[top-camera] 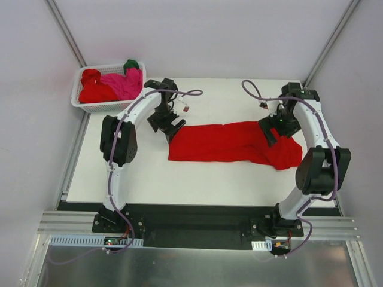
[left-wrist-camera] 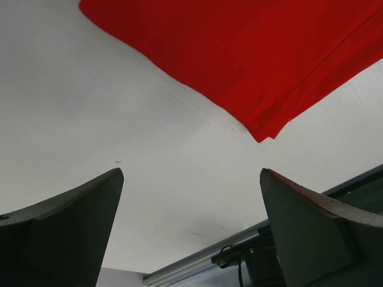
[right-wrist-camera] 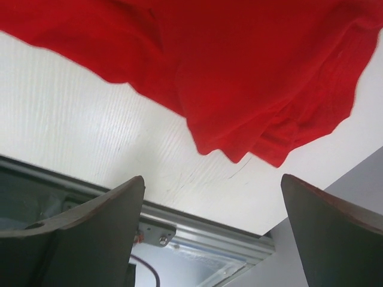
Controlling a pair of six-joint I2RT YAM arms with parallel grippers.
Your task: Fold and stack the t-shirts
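Note:
A bright red t-shirt (top-camera: 227, 142) lies folded into a long band across the middle of the white table, its right end bunched with a sleeve hanging toward the near side (top-camera: 286, 156). My left gripper (top-camera: 172, 127) hovers at the band's left end, open and empty; its wrist view shows the red cloth's corner (left-wrist-camera: 263, 66) ahead of the jaws. At the right end my right gripper (top-camera: 270, 133) is open too, above the cloth, with the rumpled red t-shirt (right-wrist-camera: 251, 78) in front of its fingers. More t-shirts, red (top-camera: 96, 89), magenta (top-camera: 124, 82) and dark green (top-camera: 131, 64), sit in the basket.
The white lattice basket (top-camera: 99, 107) stands at the table's far left corner. Grey walls close in on three sides. A black strip and aluminium rail (top-camera: 197, 230) run along the near edge by the arm bases.

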